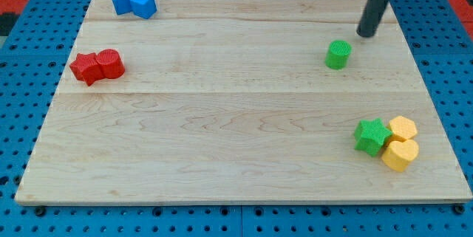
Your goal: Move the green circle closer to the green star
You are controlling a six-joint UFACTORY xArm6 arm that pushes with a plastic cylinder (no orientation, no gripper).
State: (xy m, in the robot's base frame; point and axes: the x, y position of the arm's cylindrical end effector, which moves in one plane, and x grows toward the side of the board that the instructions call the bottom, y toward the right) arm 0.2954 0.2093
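Camera view: a pale wooden tabletop (222, 126) lies on a blue pegboard (22, 119), seen from a little above.
Tool: a straight dark rod comes down from the view's top right; it has no jaws, so it neither opens nor closes and grips nothing.
My tip (364, 35): it rests at tabletop height, just up and to the view's right of the green circle, near it but with a small gap showing between them.
Green circle (338, 54): a short upright cylinder, standing alone in the upper right part of the tabletop.
Green star (372, 135): it sits low on the view's right, well apart from the green circle and almost straight below it.
Yellow blocks: a yellow hexagon (403, 128) and a yellow heart (400, 154) press against the green star's right side, one above the other.
Red blocks: a red star (86, 67) and a red cylinder (110, 63) touch each other at the view's left edge.
Blue blocks: two blue blocks (134, 3), their shapes hard to make out, sit together at the view's top left.
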